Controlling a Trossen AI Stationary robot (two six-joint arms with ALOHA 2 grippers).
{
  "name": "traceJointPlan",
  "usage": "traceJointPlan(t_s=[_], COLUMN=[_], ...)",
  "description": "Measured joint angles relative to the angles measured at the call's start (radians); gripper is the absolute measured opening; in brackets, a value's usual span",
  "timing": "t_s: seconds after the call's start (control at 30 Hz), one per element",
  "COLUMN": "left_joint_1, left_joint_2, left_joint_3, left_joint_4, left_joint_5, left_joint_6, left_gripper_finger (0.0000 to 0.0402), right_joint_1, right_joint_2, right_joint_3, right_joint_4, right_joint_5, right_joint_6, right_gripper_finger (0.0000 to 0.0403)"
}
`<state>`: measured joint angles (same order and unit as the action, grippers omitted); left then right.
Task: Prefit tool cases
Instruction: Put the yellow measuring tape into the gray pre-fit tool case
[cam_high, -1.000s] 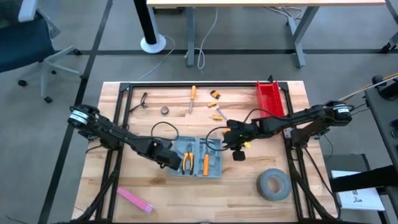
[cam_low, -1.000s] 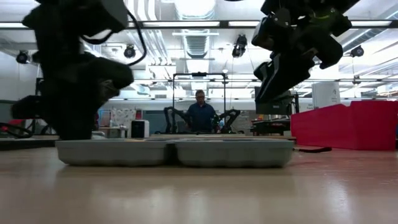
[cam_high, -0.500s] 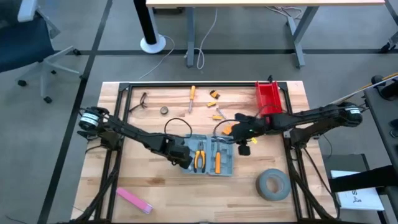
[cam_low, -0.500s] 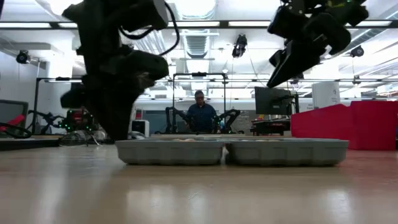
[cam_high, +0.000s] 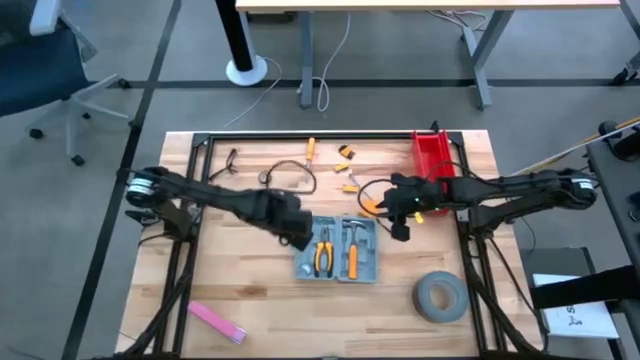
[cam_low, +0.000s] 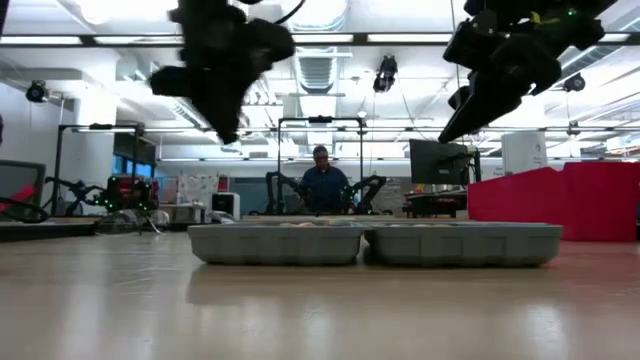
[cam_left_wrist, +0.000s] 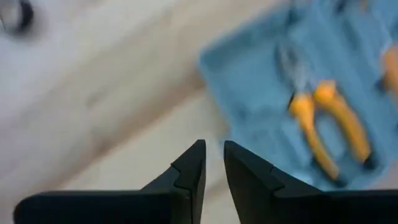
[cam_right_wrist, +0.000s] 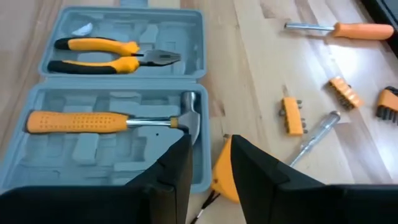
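- Desk (cam_high: 250, 290): pale wooden top inside a black frame, carrying everything listed below.
- Tool case (cam_high: 338, 249): blue-grey moulded plastic, lying open and flat near the middle of the desk, its two halves side by side. Orange-handled pliers (cam_right_wrist: 106, 55) sit in one half, an orange-handled hammer (cam_right_wrist: 109, 121) in the other; several recesses are unfilled. Judged stiff, light and somewhat slick. The thin outer rim of either half looks the surest place to pinch; a push on one edge would likely slide it.
- Red bin (cam_high: 434, 160): at the far right of the desk, well apart from the case.
- Grey tape roll (cam_high: 440, 297): near the right front corner.
- Left gripper (cam_high: 297, 225): hangs above the case's left edge, touching nothing, fingers at a narrow gap, empty.
- Right gripper (cam_high: 398, 212): raised just beside the case's far right corner, fingers narrowly parted, nothing held; an orange item (cam_right_wrist: 225, 177) lies on the desk beneath it.
- Loose tools: a screwdriver (cam_right_wrist: 357, 29) and bit holders (cam_right_wrist: 291, 116) lie beyond the case.
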<state>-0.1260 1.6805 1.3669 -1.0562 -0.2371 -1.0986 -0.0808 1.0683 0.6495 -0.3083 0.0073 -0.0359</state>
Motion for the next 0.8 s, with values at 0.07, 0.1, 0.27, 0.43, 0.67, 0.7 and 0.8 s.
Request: traceJointPlan(t_s=[0.07, 0.1, 0.27, 0.43, 0.67, 0.7, 0.8], left_joint_1=[0.042, 0.061, 0.149, 0.213, 0.242, 0.242, 0.242], left_joint_2=[0.004, 0.006, 0.015, 0.018, 0.018, 0.018, 0.019], left_joint_3=[0.020, 0.025, 0.016, 0.002, -0.002, -0.002, -0.002], left_joint_4=[0.038, 0.042, 0.172, 0.245, 0.296, 0.295, 0.290], left_joint_5=[-0.026, -0.037, -0.042, -0.042, -0.074, -0.083, -0.092], left_joint_6=[0.039, 0.056, 0.166, 0.227, 0.280, 0.286, 0.297], left_gripper_finger=[0.0072, 0.0076, 0.0099, 0.0117, 0.0133, 0.0134, 0.0137], right_joint_1=[-0.008, -0.012, -0.036, -0.083, -0.154, -0.164, -0.186], right_joint_2=[0.000, 0.000, -0.003, 0.040, 0.174, 0.198, 0.251], right_joint_3=[0.000, 0.000, -0.013, -0.029, -0.030, -0.029, -0.029], right_joint_4=[-0.001, -0.002, 0.000, -0.004, 0.042, 0.072, 0.085], right_joint_5=[-0.001, -0.001, -0.004, -0.007, -0.030, -0.057, -0.134], right_joint_6=[-0.001, -0.002, -0.028, -0.062, -0.096, -0.096, -0.107], right_gripper_finger=[0.0094, 0.0095, 0.0101, 0.0114, 0.0143, 0.0147, 0.0158])
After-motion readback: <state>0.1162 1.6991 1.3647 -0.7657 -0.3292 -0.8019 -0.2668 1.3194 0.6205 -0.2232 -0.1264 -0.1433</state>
